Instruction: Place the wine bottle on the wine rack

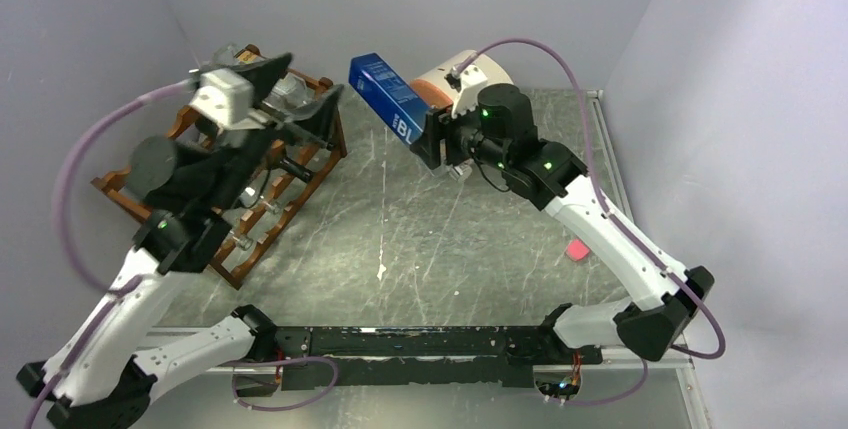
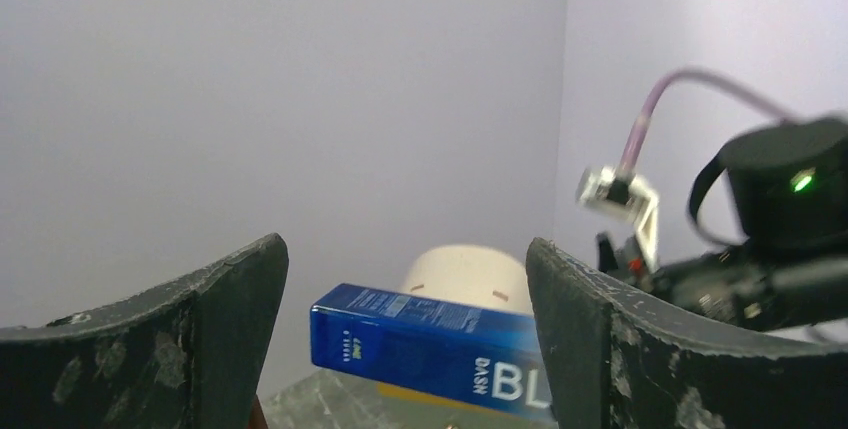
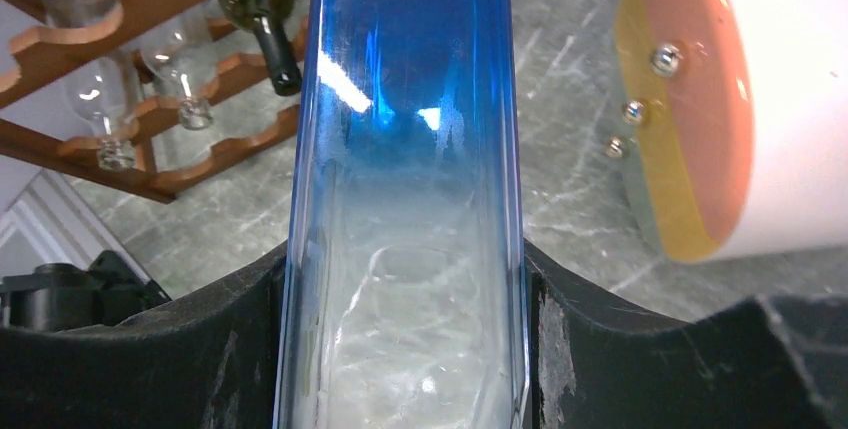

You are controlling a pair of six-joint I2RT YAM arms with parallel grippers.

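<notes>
Wine rack (image 1: 285,214) on the left of the bench (image 1: 420,249), partly under the left arm (image 1: 190,229). Blue bottle (image 1: 385,94) held off the bench, well apart from the rack, clamped across its body by the right hand (image 1: 437,139). Left hand (image 2: 403,289) wide open and empty above the rack. Risks: glossy glass slipping; bottle striking the left arm or the racked glassware (image 3: 265,19).

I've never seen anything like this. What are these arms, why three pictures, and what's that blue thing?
These are two robot arms bolted to a grey table, each ending in a two-fingered claw. One picture looks down from above; the other two come from cameras on the wrists, showing each claw's black fingers close up. The right claw grips a square blue bottle. The left claw is open and empty, above the wooden wine rack, which holds a dark bottle and some clear wine glasses. A white drum and a small pink thing sit on the table too.
</notes>
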